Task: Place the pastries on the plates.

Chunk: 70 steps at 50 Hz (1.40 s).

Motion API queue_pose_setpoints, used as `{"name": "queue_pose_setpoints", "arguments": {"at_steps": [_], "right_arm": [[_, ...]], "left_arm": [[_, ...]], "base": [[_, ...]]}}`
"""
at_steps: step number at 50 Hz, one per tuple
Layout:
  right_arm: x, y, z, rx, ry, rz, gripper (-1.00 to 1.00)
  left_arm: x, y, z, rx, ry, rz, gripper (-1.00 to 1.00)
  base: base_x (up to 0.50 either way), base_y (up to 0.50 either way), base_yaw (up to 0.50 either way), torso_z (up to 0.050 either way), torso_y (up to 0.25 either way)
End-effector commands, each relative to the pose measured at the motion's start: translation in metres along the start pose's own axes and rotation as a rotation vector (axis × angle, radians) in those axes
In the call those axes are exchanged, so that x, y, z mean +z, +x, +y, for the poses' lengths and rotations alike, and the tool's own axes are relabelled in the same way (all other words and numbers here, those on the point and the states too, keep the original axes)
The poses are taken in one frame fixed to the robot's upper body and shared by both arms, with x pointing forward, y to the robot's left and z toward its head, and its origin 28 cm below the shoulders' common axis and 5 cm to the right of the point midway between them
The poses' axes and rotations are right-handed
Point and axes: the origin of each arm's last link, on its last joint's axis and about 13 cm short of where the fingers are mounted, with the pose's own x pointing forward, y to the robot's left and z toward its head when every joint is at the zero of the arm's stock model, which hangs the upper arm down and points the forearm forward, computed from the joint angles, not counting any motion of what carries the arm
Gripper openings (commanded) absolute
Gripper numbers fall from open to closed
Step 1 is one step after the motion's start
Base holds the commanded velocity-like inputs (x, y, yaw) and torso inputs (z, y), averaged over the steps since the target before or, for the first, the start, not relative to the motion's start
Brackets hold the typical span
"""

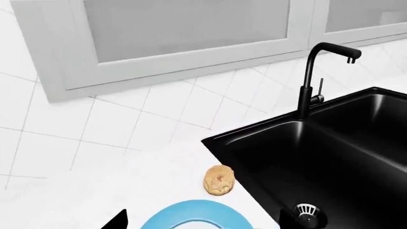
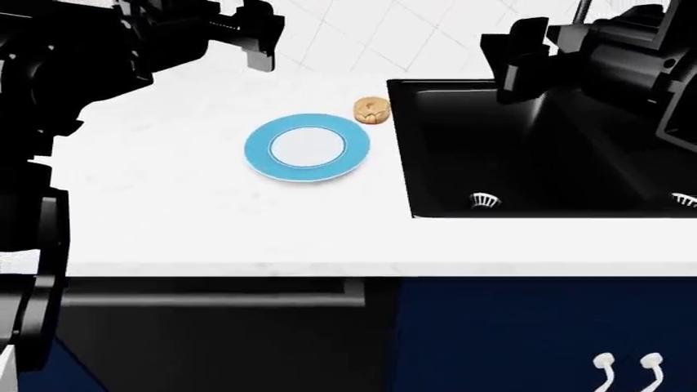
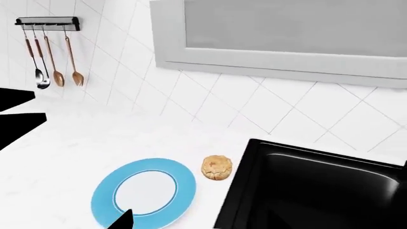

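- The cookie (image 2: 373,110) sits on the white table (image 2: 196,220), just beside the blue-rimmed plate (image 2: 307,148) and the black sink (image 2: 523,163).
- Left hand (image 2: 256,37) and right hand (image 2: 512,57) both hover up high (can't tell if either's fingers are apart or together).

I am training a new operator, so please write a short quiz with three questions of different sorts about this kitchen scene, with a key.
1. True or false: the round pastry already lies on the blue-rimmed plate.
2. Multiple choice: the pastry lies between the plate and which thing? A) the hanging utensils B) the black sink C) the cabinet handles
3. Short answer: is either end effector holding a pastry?

Key
1. False. It rests on the white counter, beside the plate's rim.
2. B. The sink edge is just next to it; the black faucet stands behind the sink.
3. No. The left end effector and the right end effector are both raised above the counter with nothing in them.
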Motion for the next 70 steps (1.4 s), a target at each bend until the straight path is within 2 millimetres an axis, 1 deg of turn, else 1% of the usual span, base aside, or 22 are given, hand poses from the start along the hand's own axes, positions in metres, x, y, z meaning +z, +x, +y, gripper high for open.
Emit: {"name": "queue_pose_setpoints", "arguments": {"at_steps": [1, 6, 21, 26, 34, 45, 47, 51, 61, 65, 70], "right_arm": [[-0.008, 0.003, -0.001, 0.005, 0.014, -0.004, 1.00], [-0.009, 0.003, -0.002, -0.001, 0.007, -0.003, 1.00], [-0.007, 0.003, -0.001, -0.013, -0.004, -0.008, 1.00], [-0.009, 0.004, -0.001, -0.017, 0.001, -0.009, 1.00], [-0.014, 0.008, 0.000, -0.021, 0.006, -0.007, 1.00], [-0.018, 0.009, 0.000, -0.051, 0.000, 0.000, 1.00], [-0.018, 0.009, 0.000, -0.057, -0.002, 0.004, 1.00], [-0.017, 0.007, 0.000, -0.079, -0.010, 0.010, 1.00], [-0.016, 0.009, -0.001, -0.105, -0.016, 0.011, 1.00], [-0.017, 0.010, -0.002, -0.106, -0.024, 0.014, 1.00], [-0.019, 0.010, -0.002, -0.106, -0.022, 0.012, 1.00]], "left_arm": [[-0.001, 0.001, -0.002, 0.002, -0.001, 0.002, 1.00], [-0.003, 0.001, 0.001, 0.007, -0.007, 0.007, 1.00], [-0.008, 0.001, -0.001, -0.002, -0.010, 0.022, 1.00], [-0.007, -0.001, 0.002, 0.000, -0.011, 0.022, 1.00], [-0.008, 0.001, 0.000, -0.002, -0.012, 0.021, 1.00], [-0.009, 0.002, 0.002, -0.006, -0.012, 0.025, 1.00], [-0.010, 0.003, 0.000, -0.006, -0.013, 0.026, 1.00], [-0.011, 0.006, -0.001, -0.009, -0.016, 0.026, 1.00], [-0.017, 0.006, 0.001, -0.015, -0.022, 0.034, 1.00], [-0.016, 0.008, -0.001, -0.015, -0.021, 0.033, 1.00], [-0.014, 0.007, 0.002, -0.016, -0.015, 0.034, 1.00]], "base": [[0.33, -0.25, 0.00, 0.000, 0.000], [0.39, -0.18, 0.00, 0.000, 0.000], [0.44, -0.08, 0.00, 0.000, 0.000], [0.44, -0.11, 0.00, 0.000, 0.003], [0.44, -0.09, 0.00, 0.000, 0.000], [0.44, 0.06, 0.00, 0.000, 0.001], [0.40, 0.11, 0.00, 0.000, 0.000], [0.26, 0.07, 0.00, 0.000, 0.003], [0.22, 0.06, 0.00, 0.000, 0.001], [0.16, 0.00, 0.00, 0.000, 0.000], [0.15, 0.00, 0.00, 0.000, 0.000]]}}
